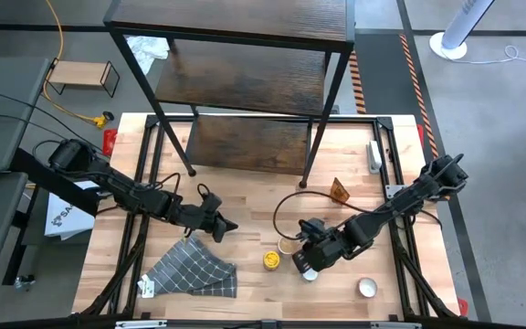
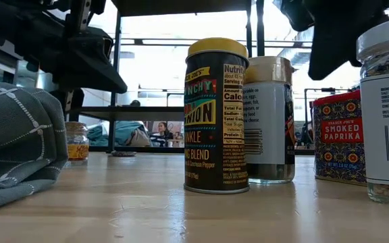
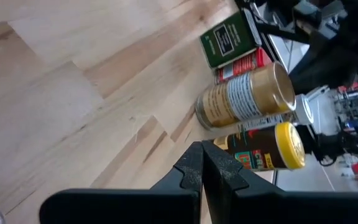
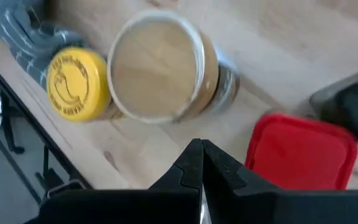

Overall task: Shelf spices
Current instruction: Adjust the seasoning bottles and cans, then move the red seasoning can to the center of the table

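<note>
Just below the right gripper (image 4: pixel 201 163), fingers together: yellow-lidded jar (image 4: pixel 78 84) and tan-lidded jar (image 4: pixel 156 66) upright, long axes vertical. Left gripper (image 3: pixel 201 171) likewise closed, empty.

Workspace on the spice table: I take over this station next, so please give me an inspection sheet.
Surface: light wood table, bare in the middle.
Job's things: yellow-lidded dark jar, tan-lidded white jar, red paprika tin and white-lidded clear jar stand clustered near the front; small amber jar stands apart. Dark brown three-tier shelf holds none that I can see.
Clutter: grey checked cloth.
Grippers: left pincer shut, empty, beside the cloth; right pincer shut, empty, over the jars.
Cables: black loop on the right arm; yellow cord on the floor.
Surroundings: small light-wood stand, white fan base.
</note>
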